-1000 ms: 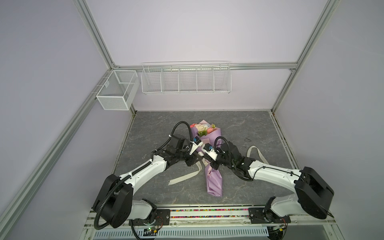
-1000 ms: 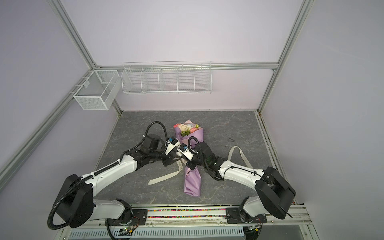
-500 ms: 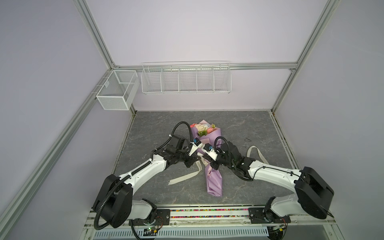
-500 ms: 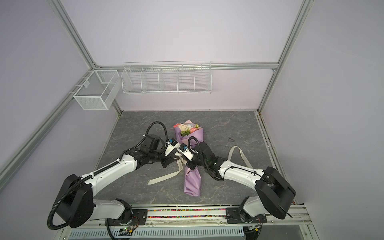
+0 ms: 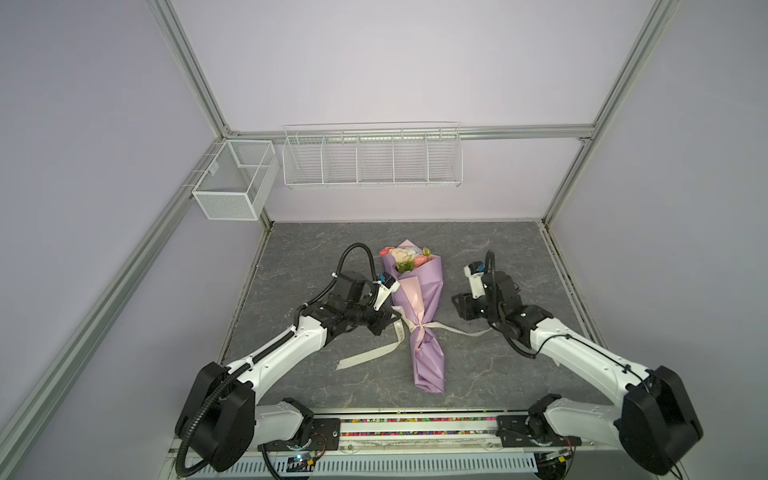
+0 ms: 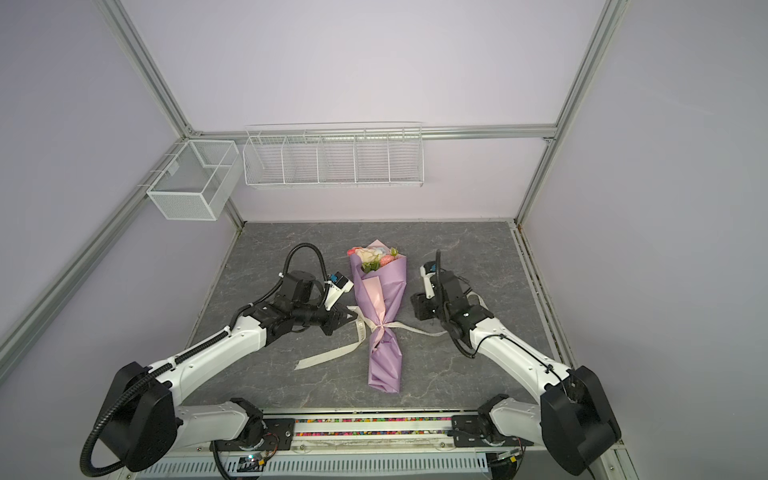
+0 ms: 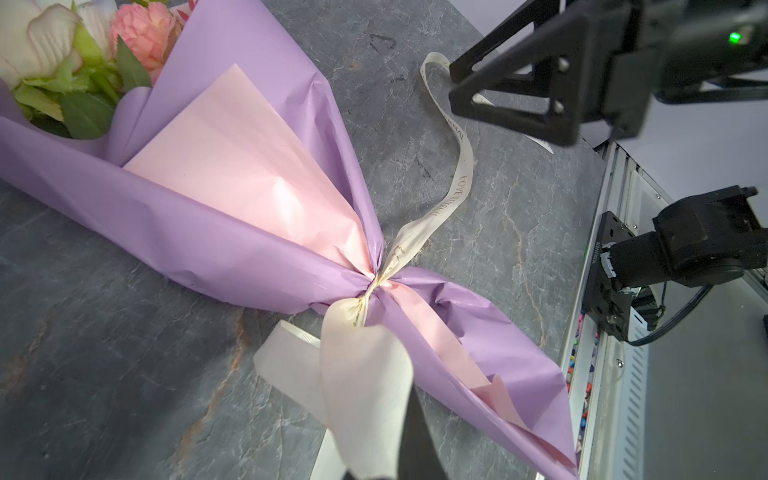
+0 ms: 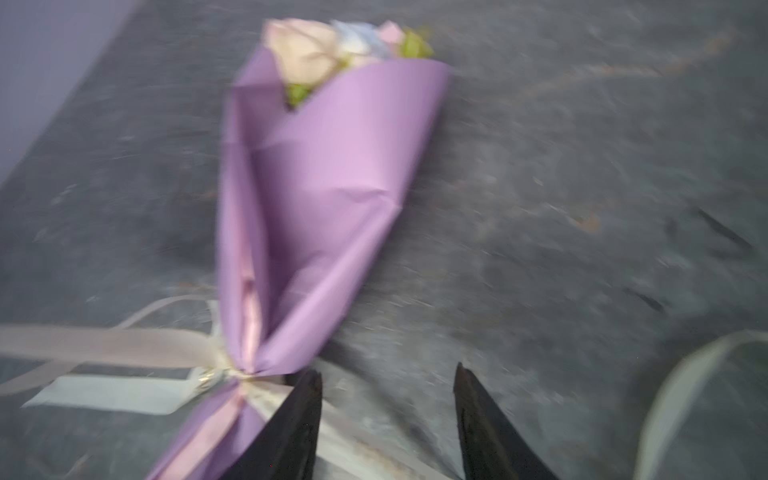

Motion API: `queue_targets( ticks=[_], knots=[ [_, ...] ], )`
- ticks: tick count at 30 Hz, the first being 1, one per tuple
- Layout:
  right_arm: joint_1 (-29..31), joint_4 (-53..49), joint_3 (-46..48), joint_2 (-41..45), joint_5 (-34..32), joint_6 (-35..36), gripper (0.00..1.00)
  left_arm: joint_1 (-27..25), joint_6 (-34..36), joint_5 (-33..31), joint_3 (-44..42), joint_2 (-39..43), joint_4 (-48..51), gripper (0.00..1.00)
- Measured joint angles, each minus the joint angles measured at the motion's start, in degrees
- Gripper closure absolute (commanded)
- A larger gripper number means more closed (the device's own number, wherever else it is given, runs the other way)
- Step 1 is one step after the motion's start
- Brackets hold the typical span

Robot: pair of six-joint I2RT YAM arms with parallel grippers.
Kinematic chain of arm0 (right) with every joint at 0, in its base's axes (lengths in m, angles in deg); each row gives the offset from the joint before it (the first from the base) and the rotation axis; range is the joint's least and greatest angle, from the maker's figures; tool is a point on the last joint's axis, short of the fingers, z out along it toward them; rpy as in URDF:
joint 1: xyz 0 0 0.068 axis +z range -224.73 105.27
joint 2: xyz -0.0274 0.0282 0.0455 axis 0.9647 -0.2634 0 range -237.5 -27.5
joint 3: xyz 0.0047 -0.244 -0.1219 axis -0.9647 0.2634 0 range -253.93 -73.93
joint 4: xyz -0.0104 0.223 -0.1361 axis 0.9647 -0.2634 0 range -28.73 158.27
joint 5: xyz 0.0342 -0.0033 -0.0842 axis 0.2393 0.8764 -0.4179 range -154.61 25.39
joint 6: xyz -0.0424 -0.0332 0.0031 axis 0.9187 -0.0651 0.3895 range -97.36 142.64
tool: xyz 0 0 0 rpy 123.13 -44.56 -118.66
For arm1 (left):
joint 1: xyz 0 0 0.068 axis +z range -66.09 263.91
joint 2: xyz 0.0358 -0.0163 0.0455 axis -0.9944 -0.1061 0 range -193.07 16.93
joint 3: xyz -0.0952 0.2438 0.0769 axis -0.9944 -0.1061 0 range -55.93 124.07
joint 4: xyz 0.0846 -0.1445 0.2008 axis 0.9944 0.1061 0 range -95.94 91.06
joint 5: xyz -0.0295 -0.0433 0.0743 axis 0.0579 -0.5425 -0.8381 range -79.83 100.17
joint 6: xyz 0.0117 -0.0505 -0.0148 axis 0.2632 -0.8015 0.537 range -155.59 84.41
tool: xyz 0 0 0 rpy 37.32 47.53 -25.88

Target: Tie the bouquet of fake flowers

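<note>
1. Both top views: stereo pair up high over the front edge, tilted down twd the back wall (image 5: 395, 75). Far off, so the whole counter (image 5: 291, 249), both arms + the wire baskets (image 5: 370, 162) fit in.
2. Those two share basically everything, just a tiny sideways shift.
3. Left wrist cam: rides the left arm, v close, looks past the left hand (image 7: 390, 436) over the ribbon (image 7: 461, 166) knot twd the right hand (image 7: 457, 87).
4. Right wrist cam: on the right arm, low + close, looks past its own fingertips (image 8: 305, 411) along the bouquet (image 8: 303, 50). Blurry tho.
5. Overlap: both wrist cams catch the knot + wrapping paper (image 7: 208, 228), mid-counter in both top views.
</note>
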Motion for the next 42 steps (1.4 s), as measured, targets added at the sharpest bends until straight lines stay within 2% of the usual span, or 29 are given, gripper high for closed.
queue_targets(
  ticks=[4,7,17,21,23,28,30,33,36,39,42],
  knots=[
    [-12.90,-10.38,-1.55,-7.04,1.03,-4.39,0.43,-1.25,-1.03,-0.09,-0.20,0.26,0.42,1.00],
    [-17.49,-15.37,-3.89,-12.37,1.81,-5.42,0.39,-1.97,-1.44,-0.35,-0.20,0.26,1.11,1.00],
    [-18.95,-19.54,-18.67,-27.50,2.05,-5.33,0.41,-2.69,-2.25,-1.99,-0.24,0.37,2.19,1.00],
    [-18.95,-20.61,-20.46,-31.15,1.16,-4.90,0.48,-2.75,-2.32,-2.69,-0.37,1.11,2.16,1.00],
    [-18.95,-21.18,-21.07,-31.34,0.66,-4.61,0.58,-2.86,-2.32,-3.02,-0.90,1.90,2.16,1.00],
    [-18.95,-22.47,-21.35,-31.61,-0.31,-3.39,0.90,-3.34,-2.29,-3.13,-2.47,3.08,1.62,1.00],
    [-18.97,-22.58,-21.51,-31.56,0.02,-2.71,0.94,-3.58,-2.29,-3.28,-2.93,3.21,1.38,1.00],
    [-18.78,-22.77,-21.51,-30.03,1.09,-2.08,0.94,-4.09,-2.51,-3.65,-3.67,3.45,0.39,1.00],
    [-17.62,-22.82,-21.53,-24.33,2.32,-1.66,0.93,-4.70,-3.28,-4.59,-4.76,3.69,-1.25,1.00],
    [-13.68,-22.45,-22.97,-16.13,4.20,-1.68,0.93,-5.31,-4.04,-5.53,-6.73,4.48,-3.54,0.99],
    [-6.43,-19.67,-27.08,-11.58,6.69,-2.67,0.92,-5.68,-4.92,-6.03,-9.66,5.86,-7.04,0.99]
  ],
)
